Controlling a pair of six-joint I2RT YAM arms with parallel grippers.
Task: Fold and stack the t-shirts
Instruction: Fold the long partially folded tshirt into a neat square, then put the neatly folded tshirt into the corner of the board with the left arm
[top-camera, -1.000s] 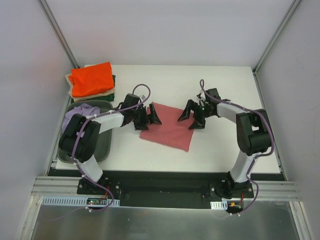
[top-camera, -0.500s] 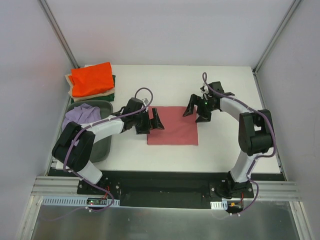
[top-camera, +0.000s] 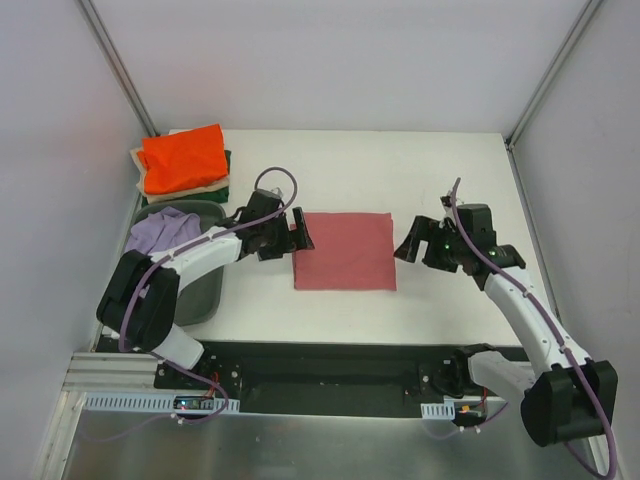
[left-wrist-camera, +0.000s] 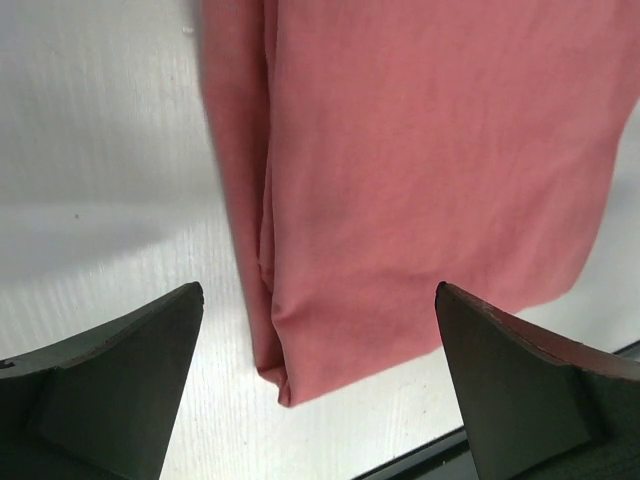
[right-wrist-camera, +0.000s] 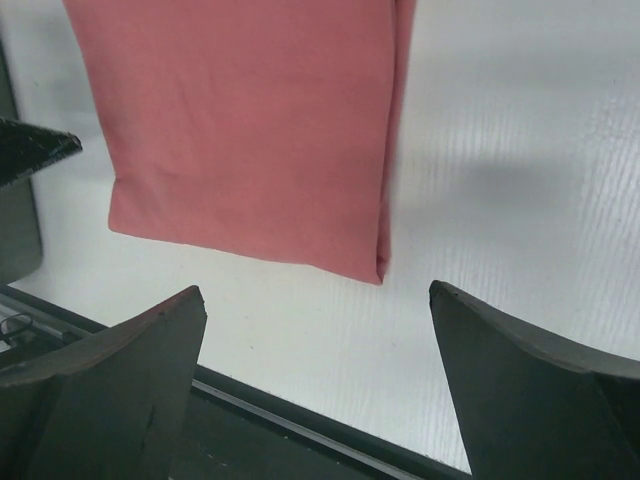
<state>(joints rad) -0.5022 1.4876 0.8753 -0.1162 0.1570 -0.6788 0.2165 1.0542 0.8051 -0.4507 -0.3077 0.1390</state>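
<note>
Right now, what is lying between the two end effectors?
The folded rose-red t-shirt lies flat on the table between the left end effector and the right end effector. The top external view shows it best.

Top external: fixed, high overhead, looking steeply down; rose-red t-shirt (top-camera: 344, 250) near mid-frame, seen whole and from far off.
Left wrist: close at the t-shirt's near-left corner, looking down.
Right wrist: close, just off its near-right corner, looking down.
Shared by all three: the t-shirt's near edge.
</note>
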